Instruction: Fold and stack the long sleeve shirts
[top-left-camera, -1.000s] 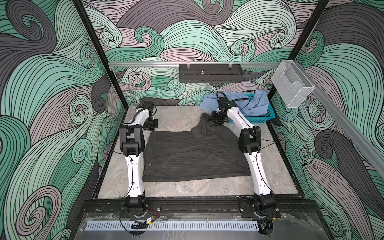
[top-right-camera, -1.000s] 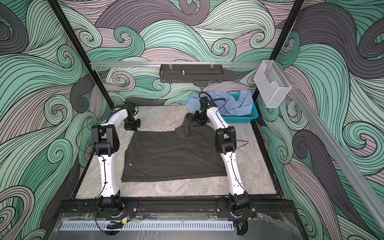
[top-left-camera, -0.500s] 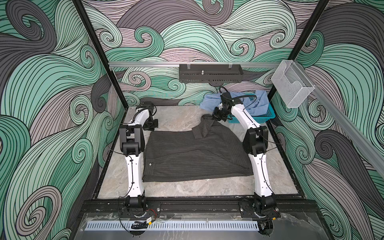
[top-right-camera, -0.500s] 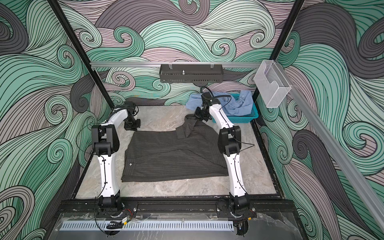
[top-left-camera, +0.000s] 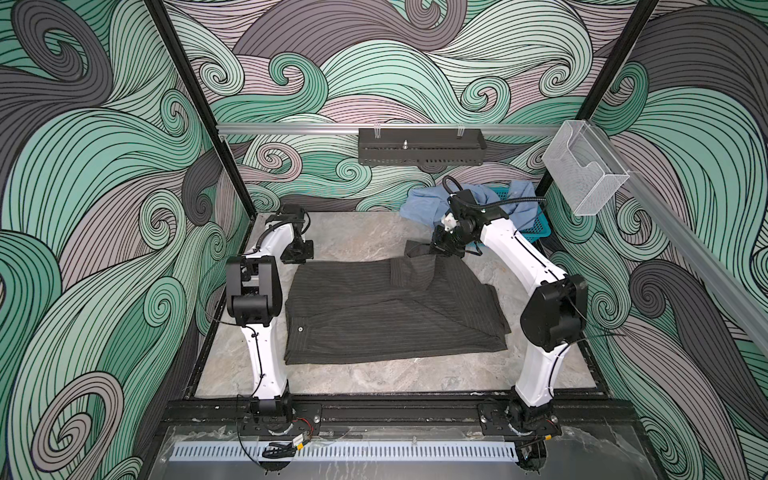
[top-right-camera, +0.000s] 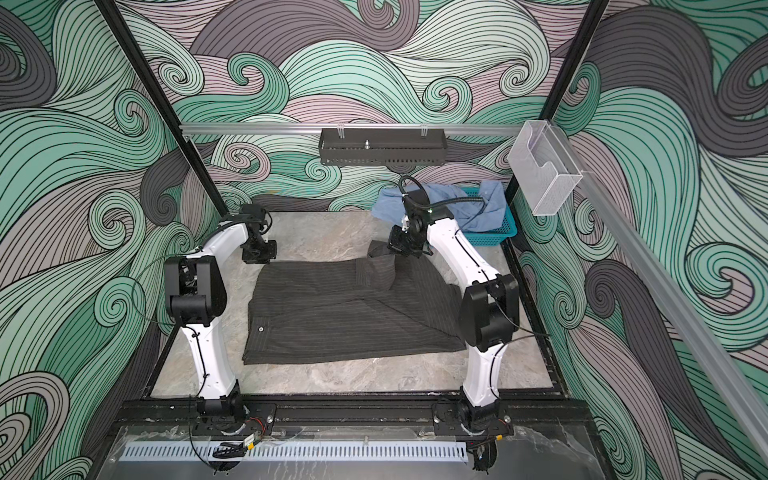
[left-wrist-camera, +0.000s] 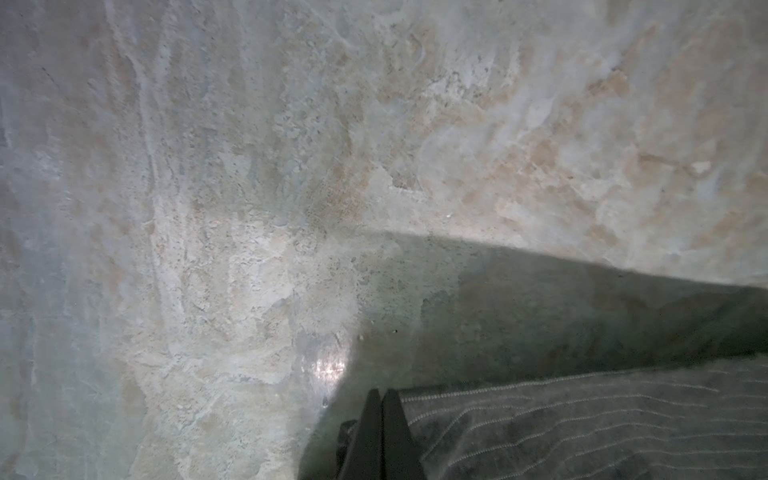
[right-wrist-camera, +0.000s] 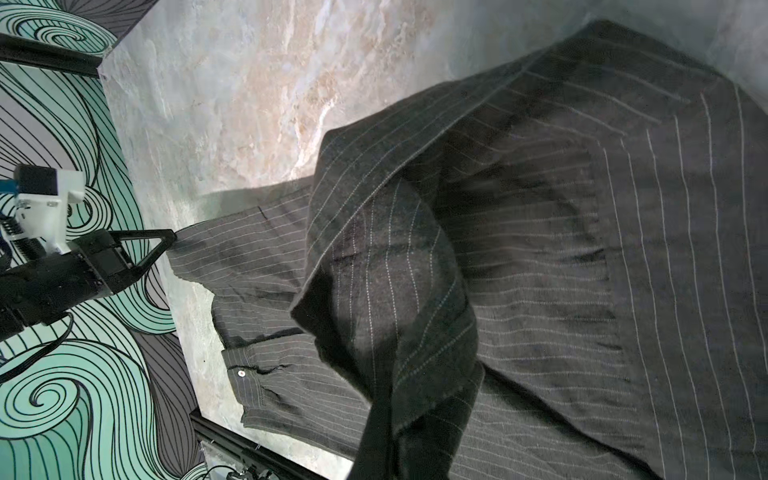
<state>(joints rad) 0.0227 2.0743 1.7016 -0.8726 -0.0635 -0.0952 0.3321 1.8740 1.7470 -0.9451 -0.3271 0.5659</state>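
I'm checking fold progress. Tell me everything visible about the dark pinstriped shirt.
The pinstriped shirt is charcoal cloth with thin pale stripes and a light button near its left edge. It lies mostly flat on the marble-look table. The left gripper pinches its far left corner; the right gripper is shut on a far-right flap, lifted into a peak.

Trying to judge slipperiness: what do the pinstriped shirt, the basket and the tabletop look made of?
Pinstriped shirt: thin woven cloth, matte; it drapes and creases.
Basket: probably teal plastic; rigid perforated wall.
Tabletop: marbled stone look, faint sheen; real stone or laminate unclear.
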